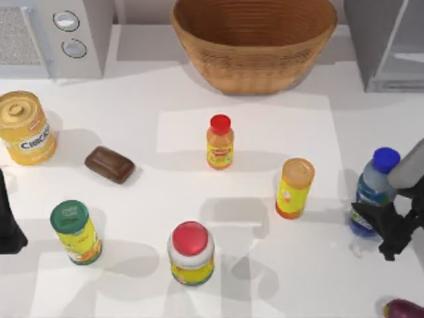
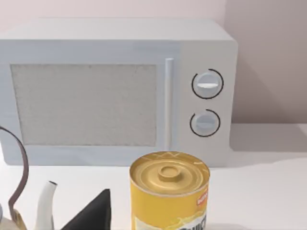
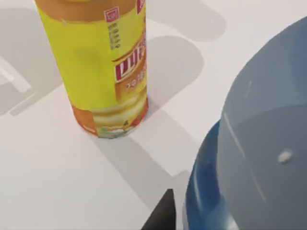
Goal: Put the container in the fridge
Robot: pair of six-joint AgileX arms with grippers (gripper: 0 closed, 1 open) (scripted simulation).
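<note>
Standing upright near the table's [image 1: 265, 265] right edge, the container [image 1: 372, 192] is a clear bottle with a round blue cap and blue label. The right gripper [image 1: 381, 228] is at its base, fingers spread narrowly around the bottle. The fridge [image 1: 387, 43] sits at the far right corner, a wicker basket [image 1: 255, 40] beside it. A yellow cylinder [image 1: 293, 189] stands just left of the bottle. The left arm [image 1: 8, 218] is parked at the left edge.

The left wrist view faces a microwave [image 2: 115, 91] behind a yellow can [image 2: 169, 191]; whether its fingers are apart cannot be told.

The right wrist view has the bottle's blue-banded side [image 3: 249, 158] close up, the yellow cylinder [image 3: 103, 67] near
</note>
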